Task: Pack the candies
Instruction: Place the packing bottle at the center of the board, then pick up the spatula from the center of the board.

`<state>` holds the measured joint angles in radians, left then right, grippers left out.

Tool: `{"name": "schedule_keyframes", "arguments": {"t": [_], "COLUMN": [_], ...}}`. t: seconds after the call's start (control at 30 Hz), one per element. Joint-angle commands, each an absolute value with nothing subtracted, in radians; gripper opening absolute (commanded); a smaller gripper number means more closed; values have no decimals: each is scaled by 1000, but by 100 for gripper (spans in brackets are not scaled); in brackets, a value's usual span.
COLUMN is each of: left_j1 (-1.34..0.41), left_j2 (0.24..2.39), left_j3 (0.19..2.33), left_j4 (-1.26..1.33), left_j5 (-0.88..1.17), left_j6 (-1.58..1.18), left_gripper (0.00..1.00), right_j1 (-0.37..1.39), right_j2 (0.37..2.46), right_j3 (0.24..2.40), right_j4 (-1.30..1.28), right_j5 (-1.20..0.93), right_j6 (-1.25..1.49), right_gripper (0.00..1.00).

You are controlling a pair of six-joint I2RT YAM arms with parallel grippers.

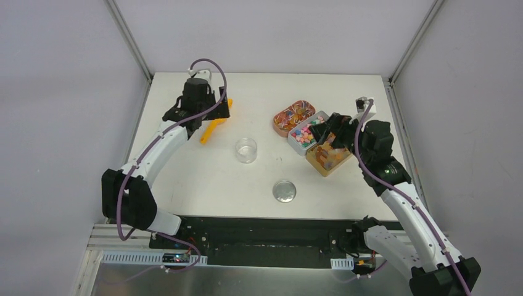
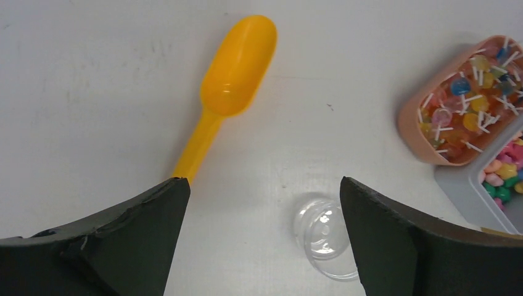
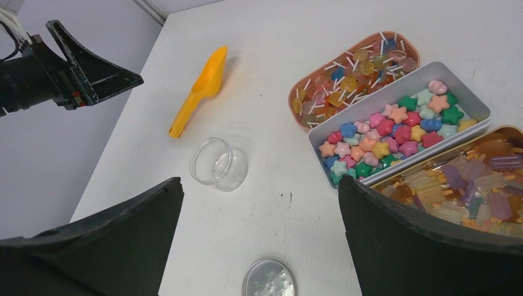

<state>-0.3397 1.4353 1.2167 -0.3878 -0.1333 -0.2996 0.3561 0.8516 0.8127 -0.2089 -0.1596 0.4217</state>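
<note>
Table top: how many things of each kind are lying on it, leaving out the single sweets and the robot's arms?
Trays of candies: 3 (pink tray, grey tray, gold tray)
Orange scoop: 1
Clear jar: 1
Silver lid: 1
Total: 6

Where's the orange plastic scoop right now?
Top view: the orange plastic scoop lies left of centre, by the open left gripper, up-left of the clear round jar.
</note>
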Motion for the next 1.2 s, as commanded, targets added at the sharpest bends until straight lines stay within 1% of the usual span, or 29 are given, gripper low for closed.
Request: {"name": "schedule_keyframes", "arguments": {"t": [0.0, 0.13, 0.27, 0.47, 0.6, 0.73, 0.93, 0.97, 1.1, 1.17], "left_j1": [-255, -159, -123, -63, -63, -63, -63, -63, -63, -63], "left_j2": [1429, 1523, 1607, 1773, 1838, 1848, 1851, 1853, 1852, 1849], "left_j3": [1204, 1228, 1226, 1250, 1254, 1242, 1230, 1231, 1229, 1227], "left_j4": [-336, -318, -270, -261, -247, -229, -223, -221, -222, -222], "left_j5": [-73, 70, 100, 163, 243, 247, 236, 237, 226, 226], "left_j6": [-153, -122, -62, -40, -19, -19, -18, -21, -14, -9], "left_gripper": [97, 97, 96, 89, 80, 73, 52, 50, 46, 41], "right_j1": [358, 360, 359, 360, 360, 359, 359, 359, 360, 360], "right_j2": [828, 811, 796, 782, 782, 771, 771, 771, 769, 770], "right_j3": [808, 764, 753, 747, 749, 732, 716, 715, 710, 709], "right_j4": [-128, -53, -40, -41, -35, -32, -29, -28, -22, -20], "right_j5": [-197, -228, -233, -205, -214, -207, -201, -200, -204, -206], "right_j6": [428, 426, 427, 446, 442, 442, 464, 468, 485, 492], "right_gripper": [100, 100, 100, 100, 100, 100, 100, 100, 100, 99]}}
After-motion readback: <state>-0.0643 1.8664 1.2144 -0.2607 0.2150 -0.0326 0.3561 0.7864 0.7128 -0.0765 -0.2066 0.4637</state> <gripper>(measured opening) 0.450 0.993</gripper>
